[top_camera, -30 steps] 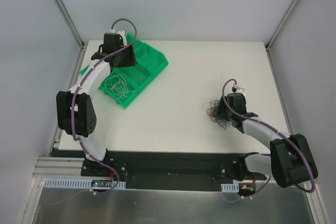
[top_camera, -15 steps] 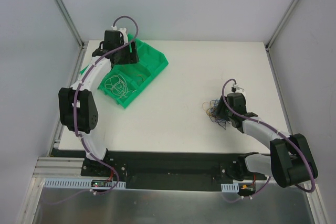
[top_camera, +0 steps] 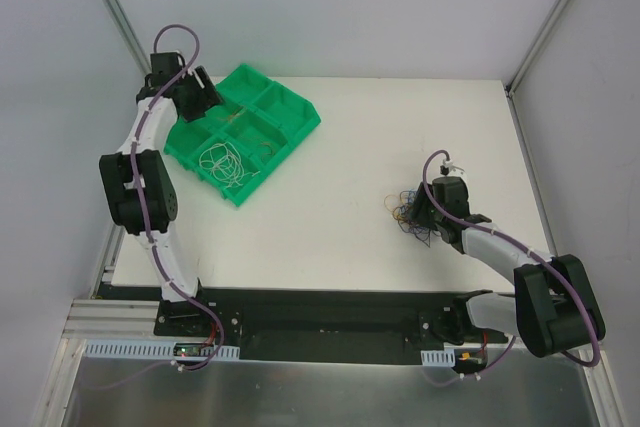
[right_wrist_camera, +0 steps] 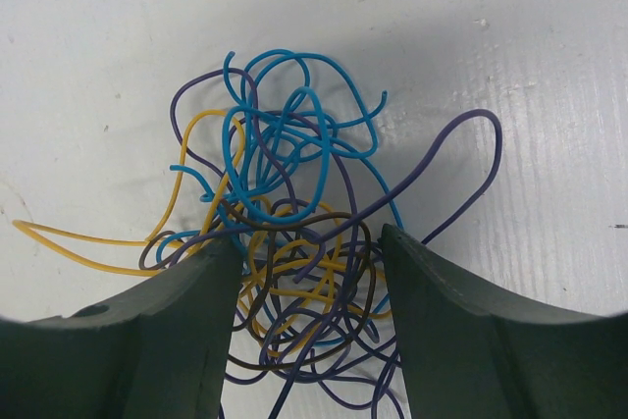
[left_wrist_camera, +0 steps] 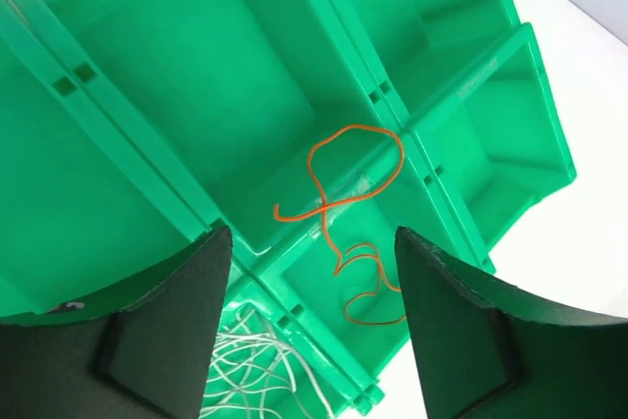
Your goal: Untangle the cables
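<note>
Several thin cables [right_wrist_camera: 280, 215] in blue, purple, yellow and dark brown lie knotted in a loose tangle on the white surface [top_camera: 350, 167], right of its middle. One orange cable [left_wrist_camera: 324, 208] lies in the green bin [top_camera: 292, 115] at the far left, draped over a divider between two compartments. A heap of white cable [top_camera: 222, 160] sits in a compartment nearer the arms. The right pincer [right_wrist_camera: 309, 311] is spread and down at the tangle. Its two fingers [right_wrist_camera: 147, 340] straddle the near part of the knot, so yellow and purple strands run between them and along their inner faces, but nothing is pinched. The left pincer [left_wrist_camera: 309, 326] is also spread wide and holds nothing; it looks down on the orange cable from above the bin without touching it. Compared with a second ago, the left arm has swung off the bin's far compartments toward the far left corner of the surface, so most of the bin is now uncovered. The right arm and the tangle have not shifted. The left arm stands tall along the left edge, its forearm reaching away and its wrist turned toward the bin. The right arm lies low, elbow out by the near right corner, forearm stretched left and away to the tangle.
</note>
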`<state>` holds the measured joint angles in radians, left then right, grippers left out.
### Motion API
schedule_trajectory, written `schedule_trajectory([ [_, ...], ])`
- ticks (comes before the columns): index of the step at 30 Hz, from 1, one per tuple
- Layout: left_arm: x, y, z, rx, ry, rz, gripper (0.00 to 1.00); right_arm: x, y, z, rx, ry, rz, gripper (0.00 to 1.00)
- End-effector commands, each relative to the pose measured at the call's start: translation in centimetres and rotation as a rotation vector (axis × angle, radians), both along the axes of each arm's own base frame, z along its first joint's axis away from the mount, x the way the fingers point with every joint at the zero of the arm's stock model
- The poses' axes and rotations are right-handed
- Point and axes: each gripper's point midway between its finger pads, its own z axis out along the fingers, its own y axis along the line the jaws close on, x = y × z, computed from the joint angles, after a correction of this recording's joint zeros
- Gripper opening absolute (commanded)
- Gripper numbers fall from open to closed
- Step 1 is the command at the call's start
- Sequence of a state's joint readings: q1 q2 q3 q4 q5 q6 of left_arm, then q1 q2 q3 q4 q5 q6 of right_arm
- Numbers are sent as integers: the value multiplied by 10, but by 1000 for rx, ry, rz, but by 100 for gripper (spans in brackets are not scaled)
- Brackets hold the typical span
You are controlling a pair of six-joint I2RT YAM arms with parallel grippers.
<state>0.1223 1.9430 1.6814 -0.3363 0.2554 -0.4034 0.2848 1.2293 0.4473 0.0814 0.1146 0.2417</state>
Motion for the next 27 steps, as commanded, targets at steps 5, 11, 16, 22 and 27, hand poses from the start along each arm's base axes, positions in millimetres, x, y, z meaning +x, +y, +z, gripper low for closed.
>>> schedule_trajectory([
  [5, 14, -24, -18, -159, 61, 18, 56, 4, 2, 3, 9, -16, 16, 62],
  [11, 14, -19, -31, -151, 89, 57, 51, 4, 2, 2, 8, -13, 18, 62],
  [16, 22, -23, -34, -163, 84, 26, 32, 4, 3, 2, 9, -11, 22, 62],
  [22, 20, -24, -22, -137, 52, -19, 0, 4, 3, 2, 9, -13, 24, 62],
  [27, 4, -24, 15, -67, -40, -66, 0, 5, 3, 3, 11, -14, 23, 62],
])
